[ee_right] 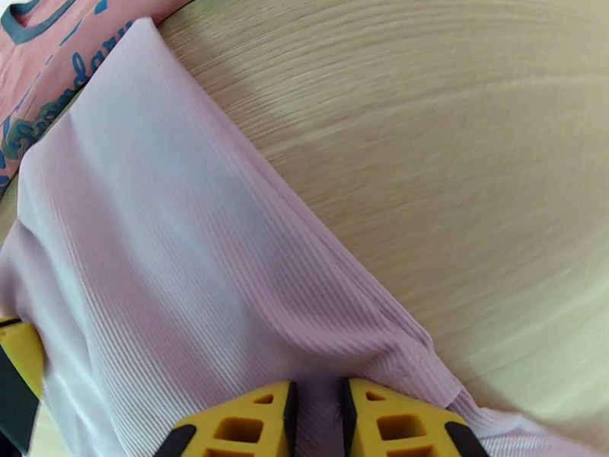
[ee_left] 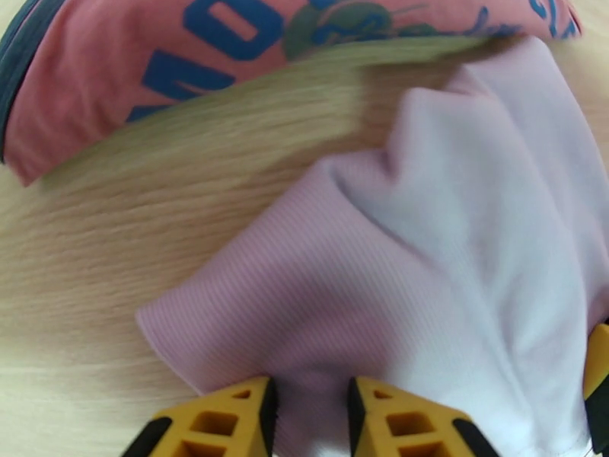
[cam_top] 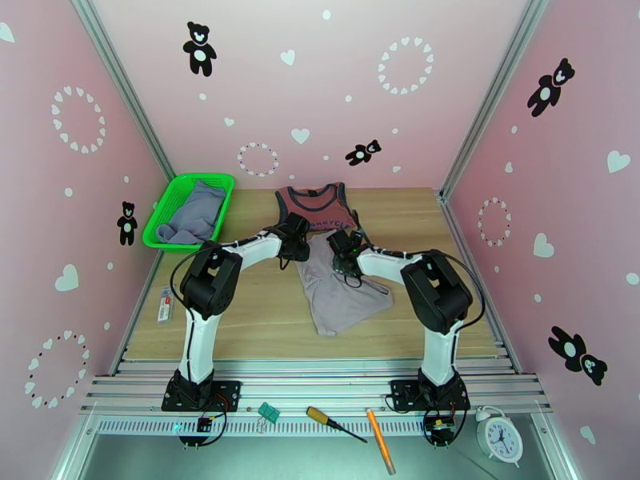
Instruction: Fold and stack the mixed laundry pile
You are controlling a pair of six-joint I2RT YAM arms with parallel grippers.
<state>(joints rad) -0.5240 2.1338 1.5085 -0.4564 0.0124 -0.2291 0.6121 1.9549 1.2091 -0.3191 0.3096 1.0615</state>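
Pale lilac shirt (cam_top: 344,298) was pinched by left gripper (ee_left: 312,409) and right gripper (ee_right: 318,413), jaws nearly closed. Moving both level would fold it straight

Both arms bend inward with wrists near each other, left fingers (ee_left: 221,420) and right fingers (ee_right: 243,426) pinched narrowly

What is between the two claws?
The pale lilac shirt lies between the left claw and right claw, both pinching it, seen in the top view.
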